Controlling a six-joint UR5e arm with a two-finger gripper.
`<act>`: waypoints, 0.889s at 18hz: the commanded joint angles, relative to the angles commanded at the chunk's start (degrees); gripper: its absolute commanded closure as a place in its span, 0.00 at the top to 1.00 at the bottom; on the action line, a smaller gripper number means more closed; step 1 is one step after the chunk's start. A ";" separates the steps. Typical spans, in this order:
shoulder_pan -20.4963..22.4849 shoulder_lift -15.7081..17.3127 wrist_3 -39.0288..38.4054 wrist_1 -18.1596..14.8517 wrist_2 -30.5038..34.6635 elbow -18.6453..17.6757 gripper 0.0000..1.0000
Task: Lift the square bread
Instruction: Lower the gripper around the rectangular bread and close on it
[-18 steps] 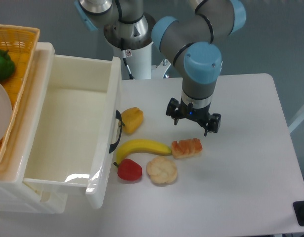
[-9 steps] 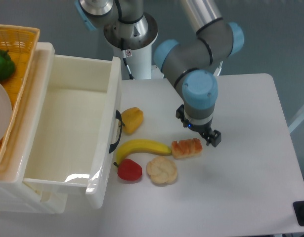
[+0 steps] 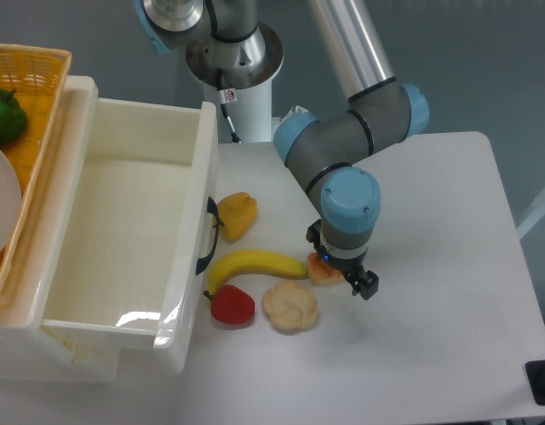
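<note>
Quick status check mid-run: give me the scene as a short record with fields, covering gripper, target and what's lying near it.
gripper: gripper low over the table, covering most of the target; jaws open
target: square bread, only an orange sliver visible beneath the wrist
left of target: banana, its tip right beside the bread
in front: round bread and red pepper
further back: yellow pepper near the drawer handle
drawer: white drawer, pulled open

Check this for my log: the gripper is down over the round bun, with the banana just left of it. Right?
Not quite. The camera view shows the gripper down over the square bread, not the round bun, which lies uncovered nearer the camera. The banana is indeed just left.
</note>
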 joint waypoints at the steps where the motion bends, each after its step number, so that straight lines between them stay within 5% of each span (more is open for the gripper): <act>1: 0.00 -0.09 0.09 0.00 0.00 0.00 1.00; 16: 0.53 0.53 0.35 -0.62 0.00 -4.48 1.00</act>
